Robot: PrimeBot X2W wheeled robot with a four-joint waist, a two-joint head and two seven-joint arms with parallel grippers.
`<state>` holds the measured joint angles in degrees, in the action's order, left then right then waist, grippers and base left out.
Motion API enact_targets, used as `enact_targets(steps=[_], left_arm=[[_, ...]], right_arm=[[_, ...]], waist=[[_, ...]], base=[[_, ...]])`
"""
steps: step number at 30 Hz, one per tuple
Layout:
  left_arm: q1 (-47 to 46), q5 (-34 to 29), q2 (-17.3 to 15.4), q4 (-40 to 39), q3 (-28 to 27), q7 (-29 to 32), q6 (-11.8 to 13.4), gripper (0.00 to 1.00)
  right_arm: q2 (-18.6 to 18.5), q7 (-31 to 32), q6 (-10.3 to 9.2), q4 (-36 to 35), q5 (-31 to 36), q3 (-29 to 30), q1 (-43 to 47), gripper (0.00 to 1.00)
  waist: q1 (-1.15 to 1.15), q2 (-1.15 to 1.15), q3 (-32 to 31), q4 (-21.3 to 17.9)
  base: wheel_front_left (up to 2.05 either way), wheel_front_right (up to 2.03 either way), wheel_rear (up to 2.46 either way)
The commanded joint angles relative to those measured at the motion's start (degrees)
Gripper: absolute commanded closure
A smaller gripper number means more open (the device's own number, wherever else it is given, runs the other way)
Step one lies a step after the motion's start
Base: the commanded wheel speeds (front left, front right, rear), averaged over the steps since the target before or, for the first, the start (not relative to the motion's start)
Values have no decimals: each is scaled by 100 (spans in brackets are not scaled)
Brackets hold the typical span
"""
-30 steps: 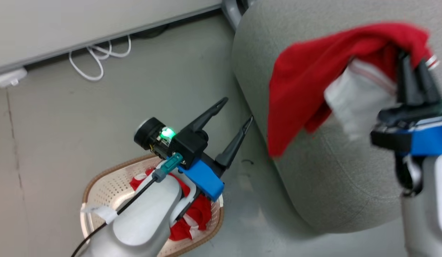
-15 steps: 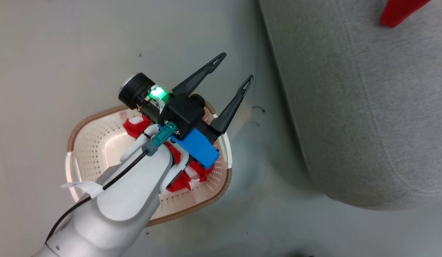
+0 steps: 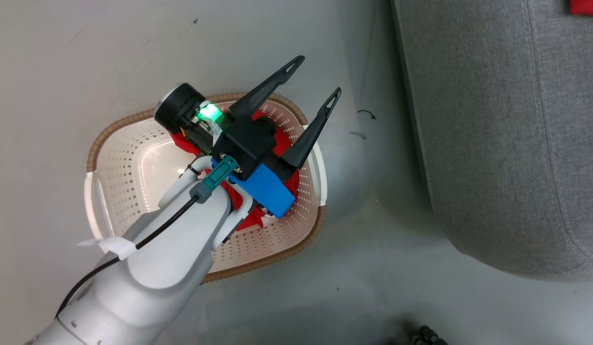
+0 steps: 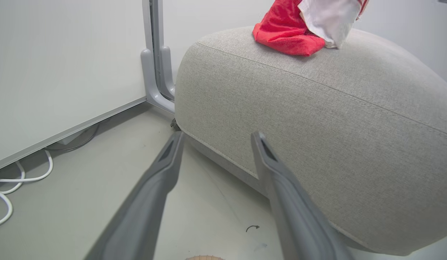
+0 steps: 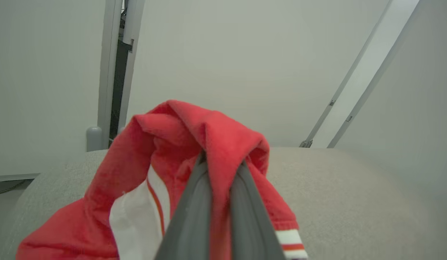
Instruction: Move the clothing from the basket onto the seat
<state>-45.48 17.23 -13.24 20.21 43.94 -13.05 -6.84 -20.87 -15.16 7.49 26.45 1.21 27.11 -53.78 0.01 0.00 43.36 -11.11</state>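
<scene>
The cream basket [image 3: 133, 191] with its brown rim stands on the floor left of the grey seat [image 3: 493, 143]. A red clothing piece [image 3: 282, 143] lies in it, mostly hidden under my left arm. My left gripper [image 3: 316, 75] hovers open over the basket's right end, nothing between its fingers; in the left wrist view the left gripper [image 4: 216, 139] points at the seat's side [image 4: 317, 108]. My right gripper [image 5: 221, 162] is shut on a second red clothing piece [image 5: 173, 144] with white panels, draped above the seat [image 5: 335, 187], whose hanging end touches the cushion [image 4: 285, 32].
A white cable [image 4: 3, 187] lies on the floor by the wall, and a grey post [image 4: 155, 54] stands behind the seat's corner. Bare grey floor runs between basket and seat. A dark object [image 3: 423, 335] shows at the head view's bottom edge.
The head camera has swung down and left, so the basket now sits fuller in view and the right gripper with its garment has slid out at the top right. Both grippers keep their states.
</scene>
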Motion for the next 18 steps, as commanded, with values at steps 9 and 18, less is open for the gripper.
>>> enact_targets(steps=[9,18], left_arm=[[-143,72,19,74,22,-68,45,0],[82,152,97,211,-6,-168,95,0]], right_arm=[[221,0,1,941,-78,-177,445,100],[362,0,1,700,-188,-93,1000,0]], waist=[[-1,0,-44,26],[-1,0,-550,39]], base=[[0,0,0],[0,0,0]])
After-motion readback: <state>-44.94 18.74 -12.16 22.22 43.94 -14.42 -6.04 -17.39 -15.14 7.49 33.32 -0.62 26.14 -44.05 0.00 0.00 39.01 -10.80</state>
